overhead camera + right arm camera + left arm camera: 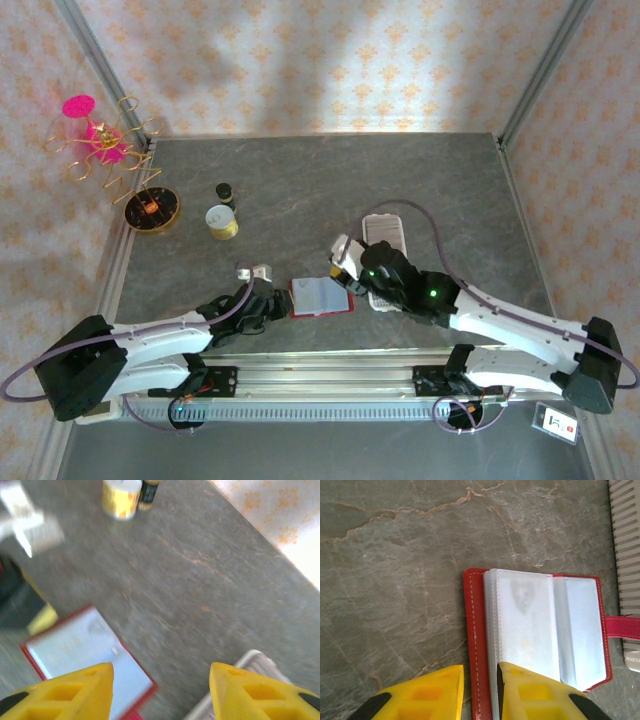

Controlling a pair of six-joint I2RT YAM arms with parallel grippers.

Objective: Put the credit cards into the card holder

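Okay, top view: the card holder (320, 297) lies open on the grey table (450, 180), between my two arms near the front edge, red cover down and pale sleeves (535, 625) facing up. On my left wrist feed the left gripper (480, 692) sits at the holder's left flap, yellow fingers (420, 700) narrowly apart with the red edge between them. Whether they actually pinch it, I can't tell from here. The sleeves look whitish to light blue, and I can't tell card from plastic in there. The strap (622, 628) runs out to the right and lies over the edge of the ribbed tray (625, 535). Right side now: the right gripper (160, 695) hangs above the table with its jaws about half open and nothing between them. The holder is off to its lower left, blurred, and the tray's corner is at its lower right. Farther back on the left, a yellow-and-white tub (221, 221) and a small dark bottle (224, 192) stand just beside each other.
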